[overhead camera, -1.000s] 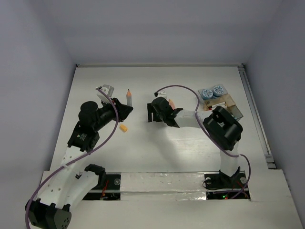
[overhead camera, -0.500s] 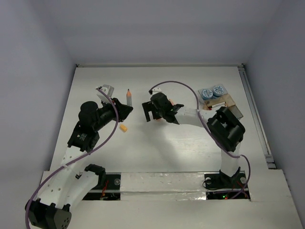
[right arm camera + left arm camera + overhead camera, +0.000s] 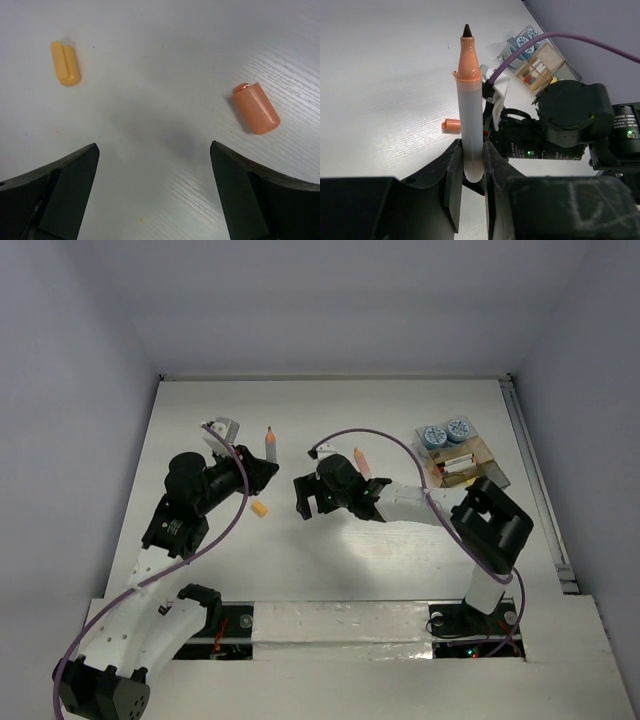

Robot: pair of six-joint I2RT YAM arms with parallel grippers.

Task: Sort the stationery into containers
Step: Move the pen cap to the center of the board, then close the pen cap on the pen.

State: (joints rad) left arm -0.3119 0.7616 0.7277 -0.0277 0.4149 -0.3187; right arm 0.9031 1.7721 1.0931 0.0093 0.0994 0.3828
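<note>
Pinching an orange-tipped marker (image 3: 470,105) tight in the left gripper (image 3: 471,152), tip pointing up the left wrist frame. Holding the right gripper (image 3: 155,170) spread wide above the table (image 3: 160,60), gripping nothing, near the middle of the overhead frame. Lying apart below it: a yellow cap (image 3: 66,62) at upper left of the right wrist frame, an orange cap (image 3: 256,108) at right. Sitting at the overhead frame's upper right: the divided container (image 3: 485,452), two patterned rolls (image 3: 445,432) at its upper-left end.

The table (image 3: 165,60) is matt white with faint wood grain; the marker (image 3: 471,125) has a frosted plastic barrel, the orange cap (image 3: 256,108) smooth plastic.
</note>
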